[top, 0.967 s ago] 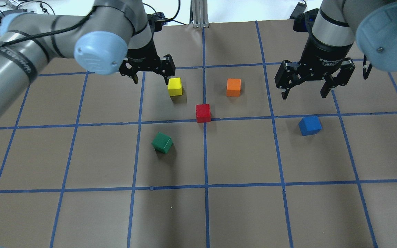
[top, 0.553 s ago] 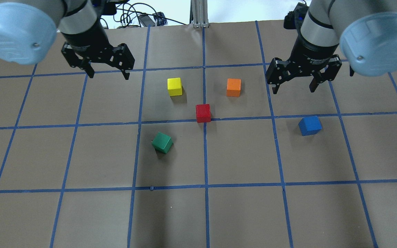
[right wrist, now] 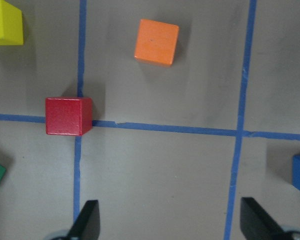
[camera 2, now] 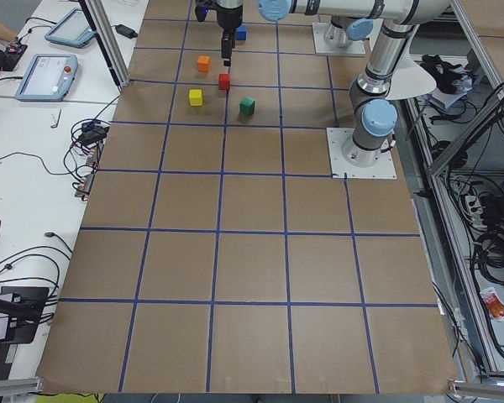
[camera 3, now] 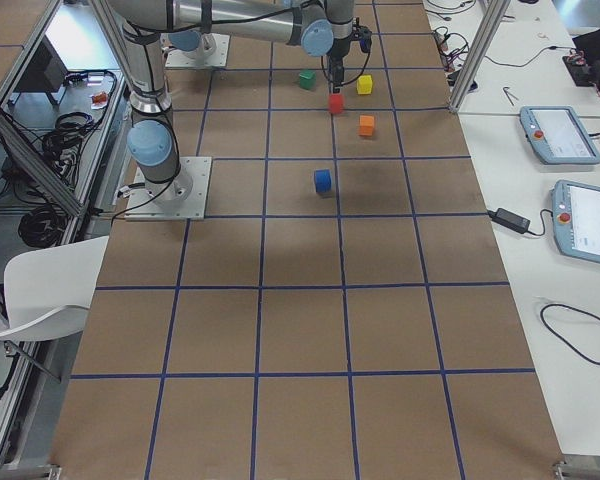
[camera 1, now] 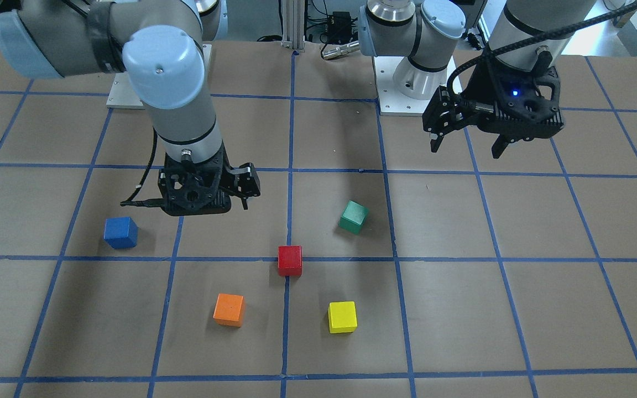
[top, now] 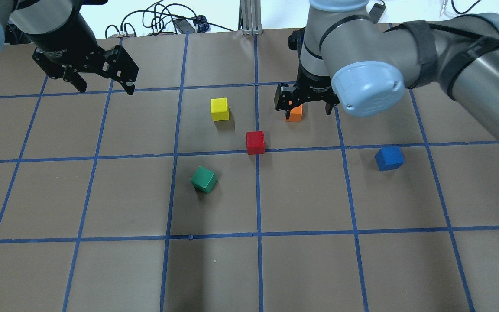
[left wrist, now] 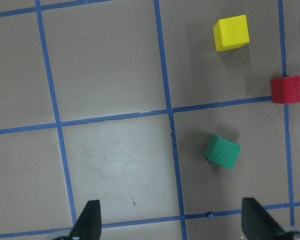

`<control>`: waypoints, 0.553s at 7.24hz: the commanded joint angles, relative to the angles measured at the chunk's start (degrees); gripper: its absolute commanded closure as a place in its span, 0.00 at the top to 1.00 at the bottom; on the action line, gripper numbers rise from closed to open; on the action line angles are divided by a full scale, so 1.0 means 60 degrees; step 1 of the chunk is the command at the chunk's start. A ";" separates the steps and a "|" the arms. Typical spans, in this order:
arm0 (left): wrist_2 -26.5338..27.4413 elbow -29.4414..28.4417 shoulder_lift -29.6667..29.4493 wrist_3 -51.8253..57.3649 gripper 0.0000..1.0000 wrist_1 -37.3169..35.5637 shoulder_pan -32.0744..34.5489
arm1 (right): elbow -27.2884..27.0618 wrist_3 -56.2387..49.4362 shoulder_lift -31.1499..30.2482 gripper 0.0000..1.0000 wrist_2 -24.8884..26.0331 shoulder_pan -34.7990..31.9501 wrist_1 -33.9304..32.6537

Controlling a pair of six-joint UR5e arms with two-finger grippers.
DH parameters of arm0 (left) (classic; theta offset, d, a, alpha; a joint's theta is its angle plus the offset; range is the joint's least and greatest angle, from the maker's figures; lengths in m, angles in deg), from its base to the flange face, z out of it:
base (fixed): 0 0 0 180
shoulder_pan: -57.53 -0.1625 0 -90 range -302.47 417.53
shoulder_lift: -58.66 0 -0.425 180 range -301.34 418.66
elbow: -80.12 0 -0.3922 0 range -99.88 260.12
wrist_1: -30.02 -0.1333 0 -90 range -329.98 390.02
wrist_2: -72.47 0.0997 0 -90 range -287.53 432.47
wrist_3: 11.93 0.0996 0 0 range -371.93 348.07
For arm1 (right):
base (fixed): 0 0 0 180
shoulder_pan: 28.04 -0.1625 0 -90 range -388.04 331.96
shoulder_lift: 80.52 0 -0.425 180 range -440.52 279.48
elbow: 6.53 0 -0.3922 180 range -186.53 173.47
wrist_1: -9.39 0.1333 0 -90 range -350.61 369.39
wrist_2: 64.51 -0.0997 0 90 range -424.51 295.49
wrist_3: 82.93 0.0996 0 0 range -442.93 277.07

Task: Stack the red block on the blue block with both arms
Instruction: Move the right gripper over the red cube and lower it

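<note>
The red block (top: 255, 142) is probably light, rigid and matte; grip 2 opposite flat faces. The right gripper (top: 307, 111) hovers near it and the left gripper (top: 105, 89) well apart, both wide open and empty.

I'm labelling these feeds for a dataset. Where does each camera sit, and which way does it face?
Overhead: behind the robot, facing forward and down; left claw and right claw show.
Front-facing: across the table, facing the robot; sides mirrored.
Exterior left: table end, looking along it; left arm's base nearest.
Exterior right: opposite end; right arm's base nearest.
Left wrist: looks down past open fingertips at the green block.
Right wrist: looks down past open fingertips at the red block.
Shared: both wrist views show the red block.
</note>
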 commanded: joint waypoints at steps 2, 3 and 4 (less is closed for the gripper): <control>-0.0116 0.0043 0.0128 0.0052 1.00 -0.0210 -0.0018 | 0.0010 0.0415 0.0901 1.00 -0.0040 -0.0411 -0.0905; 0.0014 0.0101 0.0230 0.0139 1.00 -0.0079 -0.0003 | 0.0010 0.0516 0.1149 1.00 -0.0026 -0.0775 -0.1197; -0.0100 0.0058 0.0231 0.0140 1.00 -0.0194 -0.0003 | 0.0039 0.1083 0.1471 1.00 -0.0011 -0.1184 -0.1606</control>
